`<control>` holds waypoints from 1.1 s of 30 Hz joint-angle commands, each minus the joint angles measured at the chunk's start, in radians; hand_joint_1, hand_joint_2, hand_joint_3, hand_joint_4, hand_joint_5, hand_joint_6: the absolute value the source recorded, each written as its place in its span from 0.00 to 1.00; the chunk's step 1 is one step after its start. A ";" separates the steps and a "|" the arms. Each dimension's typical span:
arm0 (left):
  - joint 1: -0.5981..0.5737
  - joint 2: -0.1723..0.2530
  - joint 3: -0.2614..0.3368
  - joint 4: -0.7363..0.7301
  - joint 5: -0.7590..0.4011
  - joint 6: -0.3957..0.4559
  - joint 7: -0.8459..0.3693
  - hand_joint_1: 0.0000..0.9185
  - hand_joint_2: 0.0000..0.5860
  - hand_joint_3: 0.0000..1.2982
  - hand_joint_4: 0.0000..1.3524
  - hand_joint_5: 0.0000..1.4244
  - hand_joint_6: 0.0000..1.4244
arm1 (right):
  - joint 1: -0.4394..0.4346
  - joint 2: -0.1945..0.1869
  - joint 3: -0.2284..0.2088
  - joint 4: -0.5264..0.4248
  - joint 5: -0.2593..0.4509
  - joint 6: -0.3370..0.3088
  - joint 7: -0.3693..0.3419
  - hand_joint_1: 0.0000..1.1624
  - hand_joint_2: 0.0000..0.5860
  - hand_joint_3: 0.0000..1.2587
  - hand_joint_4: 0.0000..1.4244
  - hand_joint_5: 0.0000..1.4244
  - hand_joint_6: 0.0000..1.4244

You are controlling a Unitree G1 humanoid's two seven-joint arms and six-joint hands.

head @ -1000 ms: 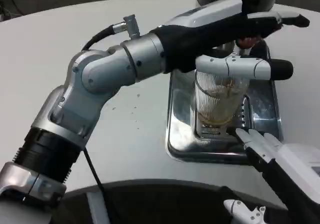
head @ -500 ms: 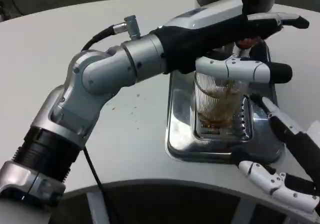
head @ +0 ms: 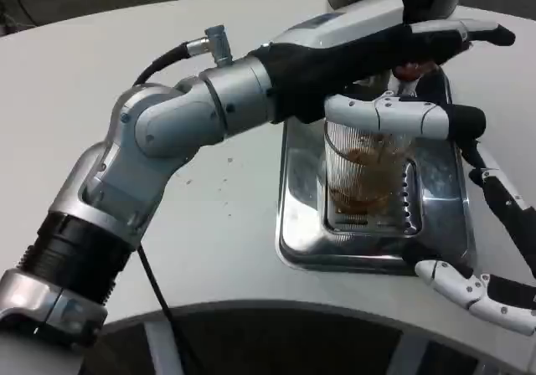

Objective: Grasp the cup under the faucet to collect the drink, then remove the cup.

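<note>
Cup [head: 366,174] (just one) on tray [head: 301,224], brown drink inside.

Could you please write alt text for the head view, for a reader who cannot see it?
The robot's left hand reaches across a clear ribbed cup holding brown drink, which stands on a metal drip tray on a white table. The right hand waits open beside the tray.

Silver jointed left forearm [head: 167,132] with black cable [head: 163,57], black wrist cuff, white-and-black fingers [head: 402,117].
</note>
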 commanded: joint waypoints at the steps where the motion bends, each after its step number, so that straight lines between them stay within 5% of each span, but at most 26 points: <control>1: 0.026 0.018 -0.019 0.026 0.041 0.012 -0.021 0.00 0.14 0.09 0.02 0.05 0.06 | -0.015 -0.016 0.018 0.068 0.043 -0.061 -0.072 0.51 0.42 0.00 0.00 0.04 0.00; 21: 0.006 0.024 -0.007 0.048 0.028 -0.010 -0.023 0.00 0.14 0.09 0.03 0.05 0.06 | -0.182 -0.039 0.120 0.285 0.091 -0.081 -0.228 0.50 0.42 0.00 0.01 0.04 0.00; 33: 0.003 0.037 0.001 0.037 0.022 -0.010 -0.026 0.00 0.16 0.09 0.03 0.05 0.06 | -0.271 -0.023 0.160 0.407 0.107 -0.101 -0.313 0.50 0.43 0.00 0.01 0.04 0.00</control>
